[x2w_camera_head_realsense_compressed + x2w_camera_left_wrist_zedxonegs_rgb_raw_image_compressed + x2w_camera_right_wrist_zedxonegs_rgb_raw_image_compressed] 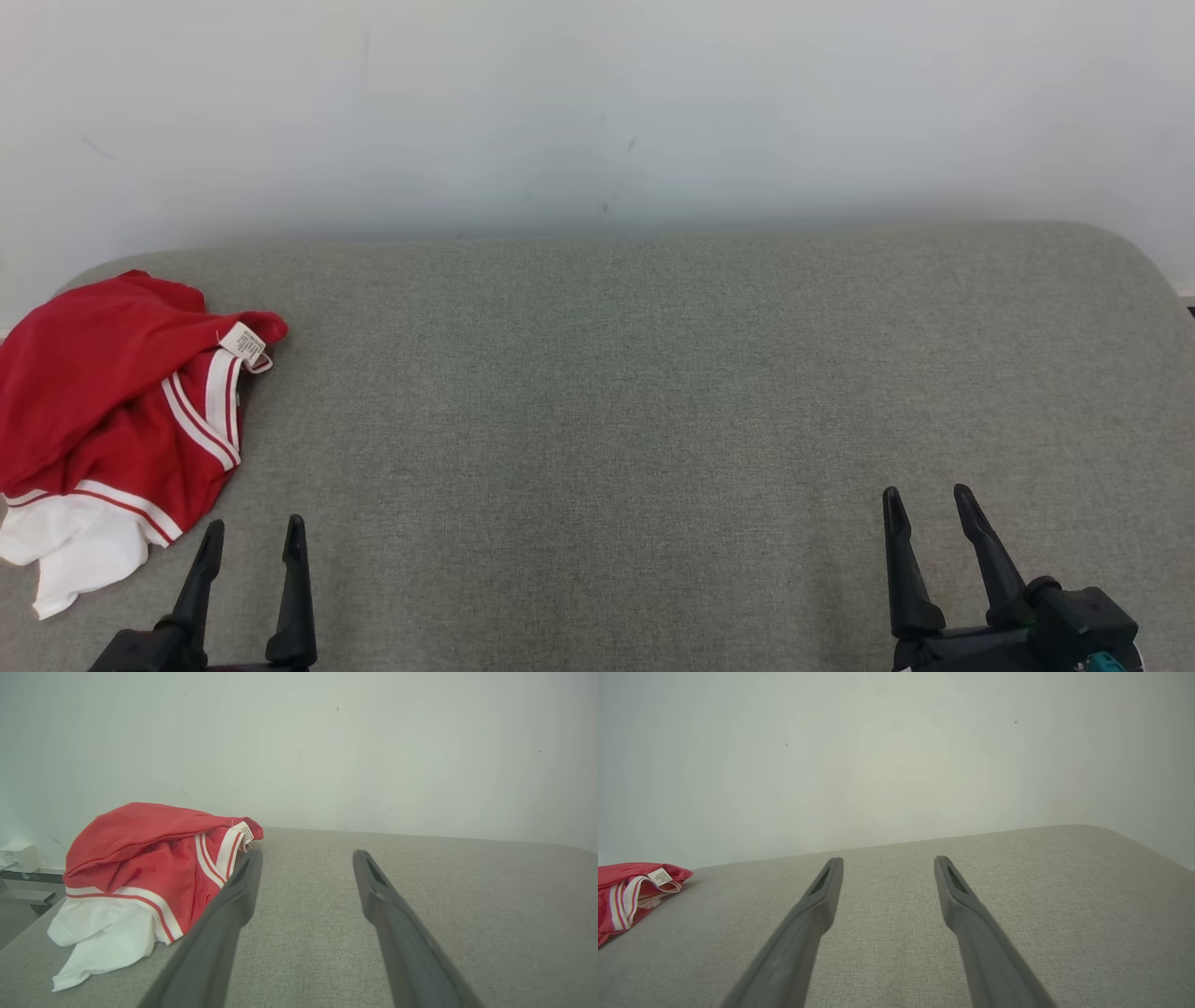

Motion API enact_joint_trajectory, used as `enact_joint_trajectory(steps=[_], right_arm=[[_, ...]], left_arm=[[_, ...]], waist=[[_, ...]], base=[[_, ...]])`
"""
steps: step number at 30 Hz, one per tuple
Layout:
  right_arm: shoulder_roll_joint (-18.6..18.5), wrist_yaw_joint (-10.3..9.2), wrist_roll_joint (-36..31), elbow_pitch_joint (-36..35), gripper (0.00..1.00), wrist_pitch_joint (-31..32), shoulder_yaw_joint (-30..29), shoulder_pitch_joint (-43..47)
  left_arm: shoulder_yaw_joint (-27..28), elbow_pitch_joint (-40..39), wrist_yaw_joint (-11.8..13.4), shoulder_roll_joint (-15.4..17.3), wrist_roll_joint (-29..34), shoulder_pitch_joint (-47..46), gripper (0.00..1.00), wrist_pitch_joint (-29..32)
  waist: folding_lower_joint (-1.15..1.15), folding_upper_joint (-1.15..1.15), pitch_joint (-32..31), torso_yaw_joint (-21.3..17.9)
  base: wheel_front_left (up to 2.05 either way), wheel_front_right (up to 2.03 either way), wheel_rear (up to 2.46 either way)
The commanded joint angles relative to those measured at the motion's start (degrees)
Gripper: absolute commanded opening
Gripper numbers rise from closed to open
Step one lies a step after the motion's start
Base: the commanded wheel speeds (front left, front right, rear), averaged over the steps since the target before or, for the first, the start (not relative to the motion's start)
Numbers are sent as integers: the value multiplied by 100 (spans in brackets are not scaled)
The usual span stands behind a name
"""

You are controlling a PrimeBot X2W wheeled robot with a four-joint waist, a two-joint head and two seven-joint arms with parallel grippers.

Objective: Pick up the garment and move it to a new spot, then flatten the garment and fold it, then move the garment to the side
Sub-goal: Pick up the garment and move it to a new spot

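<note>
- Nearest you on the left, your left gripper (255,523) has its two dark fingers spread apart with nothing between them.
- Nearest you on the right, your right gripper (926,491) is spread the same way and holds nothing. It is well apart from the left one.
- Both grippers point away from you over the grey fabric-covered surface (607,392), which has rounded far corners.
- The garment (112,392) lies just beyond your left gripper and to its left, as a crumpled heap at the left edge of the surface.
- The near end of the heap is white cloth, spilling toward you close beside the left gripper's left finger. In the head view a narrow strip of grey shows between them.
- Farther back the heap is red, with white-striped trim running across it and down its right side.
- A small white label (245,343) sticks out at the heap's far right tip.
- In the left wrist view, a small white box (16,856) sits on a ledge off the left edge of the surface.
- Farthest from you, a plain pale wall (597,112) rises behind the surface.
</note>
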Motion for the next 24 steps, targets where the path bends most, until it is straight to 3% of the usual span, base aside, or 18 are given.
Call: enact_joint_trajectory(steps=[1,24], right_arm=[[-15,-14,71,21,100,-26,8,66],[-15,-14,224,141,100,-16,86,26]], left_arm=[[0,39,-9,17,-57,-14,100,-1],[-39,137,83,95,-221,-91,100,72]], waist=[[0,0,-8,6],[0,0,3,115]], base=[[0,0,0],[0,0,0]])
